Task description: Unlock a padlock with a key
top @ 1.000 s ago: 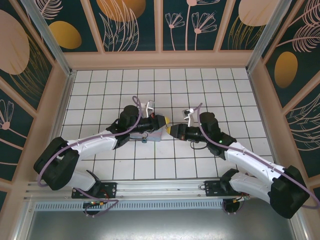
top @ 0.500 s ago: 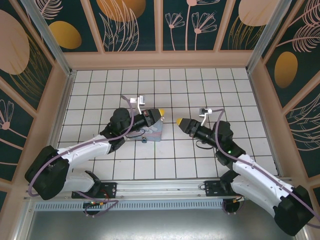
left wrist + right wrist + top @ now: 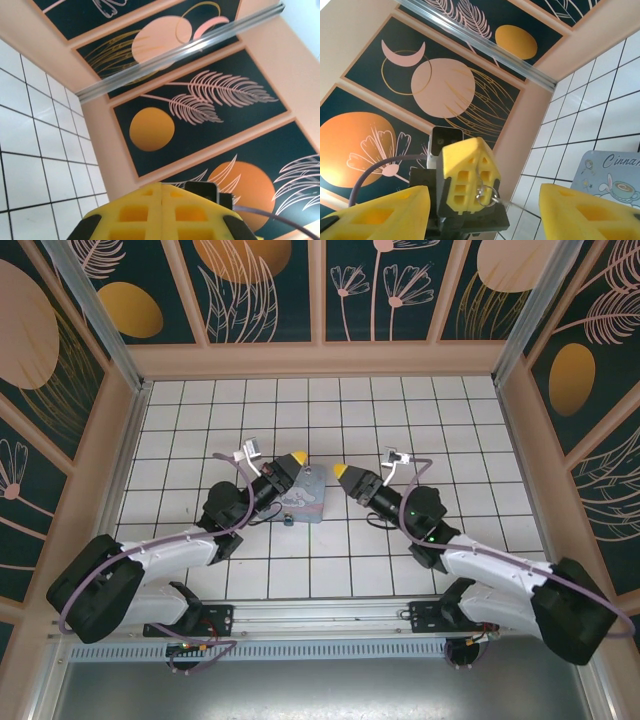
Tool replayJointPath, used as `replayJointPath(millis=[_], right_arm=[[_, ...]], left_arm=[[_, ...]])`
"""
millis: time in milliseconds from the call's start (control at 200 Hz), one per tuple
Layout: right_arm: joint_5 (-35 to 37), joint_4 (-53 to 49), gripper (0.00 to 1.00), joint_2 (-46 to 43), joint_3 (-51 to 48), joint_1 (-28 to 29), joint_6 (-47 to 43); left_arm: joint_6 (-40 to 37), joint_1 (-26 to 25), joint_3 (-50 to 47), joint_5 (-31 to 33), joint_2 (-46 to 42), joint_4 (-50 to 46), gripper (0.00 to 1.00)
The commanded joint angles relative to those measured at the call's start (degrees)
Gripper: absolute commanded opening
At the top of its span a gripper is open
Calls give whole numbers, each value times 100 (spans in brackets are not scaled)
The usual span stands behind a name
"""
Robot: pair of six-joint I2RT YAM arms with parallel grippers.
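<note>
In the right wrist view my left gripper (image 3: pixel 479 141) faces the camera with its yellow pads pressed together on the key (image 3: pixel 512 202). The key's small ring (image 3: pixel 488 194) hangs at the seam and the thin blade sticks out to the right. My right gripper (image 3: pixel 482 197) is open, its two yellow fingertips (image 3: pixel 380 212) wide apart on either side of the left gripper, touching nothing. From above, the left gripper (image 3: pixel 297 458) and the right gripper (image 3: pixel 342 472) point at each other over the tin. The tiny dark padlock (image 3: pixel 288 520) sits at the middle of the tin's near edge.
A pastel cartoon tin box (image 3: pixel 308 498) lies on the white tiled floor between the two arms, also at the right wrist view's lower right corner (image 3: pixel 615 175). Patterned walls (image 3: pixel 320 290) enclose the floor on three sides.
The right gripper's jaws have opened wider. Only the left gripper has shifted left, drawing back up and away with the key, and the right one has risen too.
</note>
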State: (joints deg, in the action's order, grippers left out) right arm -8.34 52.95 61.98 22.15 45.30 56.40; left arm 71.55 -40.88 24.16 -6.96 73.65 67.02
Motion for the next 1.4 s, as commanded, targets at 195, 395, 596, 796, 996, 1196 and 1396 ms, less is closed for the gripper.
replayJointPath(millis=[195,395,596,796,996,1196,1396], right_arm=[[29,1482,59,1295,886,310,320],[-44,1637,53,1601,1035,417,378],[-80,1705,46,1752,1076,504,426],[-115,1675,44,1887,1218,550,427],[-159,1603,37,2008,1351,568,451],[-186,1547,24,2064,1359,568,477],[-177,1510,13,2063,1310,578,521]], left_arm=[[232,-3,7,318,-261,654,0],[172,-5,-17,380,-369,505,0],[163,-6,1,359,-311,540,0],[158,-7,-8,353,-276,516,0],[122,-6,-8,341,-254,435,0],[111,-5,-10,360,-246,373,0],[73,-7,-9,388,-252,300,0]])
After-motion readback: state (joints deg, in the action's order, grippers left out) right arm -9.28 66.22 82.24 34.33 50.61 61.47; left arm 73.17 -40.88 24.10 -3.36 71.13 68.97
